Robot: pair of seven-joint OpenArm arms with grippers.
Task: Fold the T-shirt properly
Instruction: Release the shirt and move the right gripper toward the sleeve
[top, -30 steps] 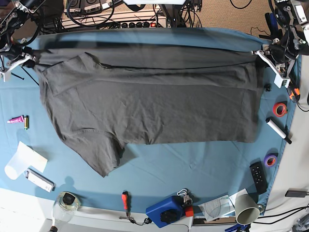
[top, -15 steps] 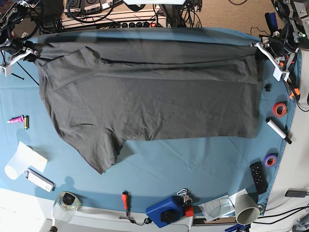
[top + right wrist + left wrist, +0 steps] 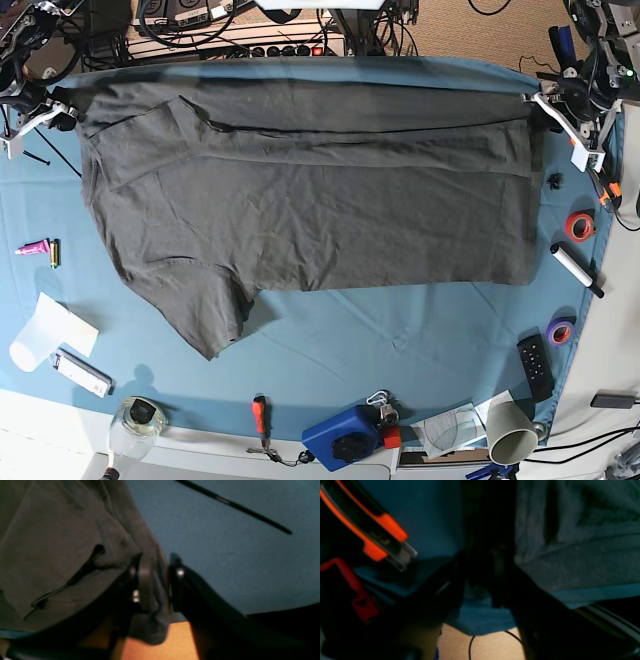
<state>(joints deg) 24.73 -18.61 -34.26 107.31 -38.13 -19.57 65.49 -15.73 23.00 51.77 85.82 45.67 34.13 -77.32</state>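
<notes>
The dark grey T-shirt [image 3: 300, 200] lies spread across the blue tablecloth [image 3: 420, 340], with a folded band along its far edge and one sleeve pointing to the front left. My right gripper [image 3: 62, 108] is letting go of the far left corner. In the right wrist view it [image 3: 160, 580] is opening around a bunch of grey T-shirt cloth [image 3: 62, 542]. My left gripper [image 3: 545, 105] is at the far right corner. In the dark left wrist view its jaws [image 3: 480, 577] stand close together beside the T-shirt's edge [image 3: 570, 555].
An orange utility knife [image 3: 382, 530] lies close to the left gripper. At the right edge are a red tape roll [image 3: 579, 226], a white marker [image 3: 577, 270], purple tape [image 3: 560, 332] and a remote [image 3: 535, 366]. A blue device [image 3: 350, 435], a screwdriver [image 3: 260, 415] and a jar [image 3: 140, 420] sit along the front.
Both grippers have moved very slightly toward the far edge of the table, drawing the T-shirt's far edge and body back a little with them. The cloth lies flatter.
</notes>
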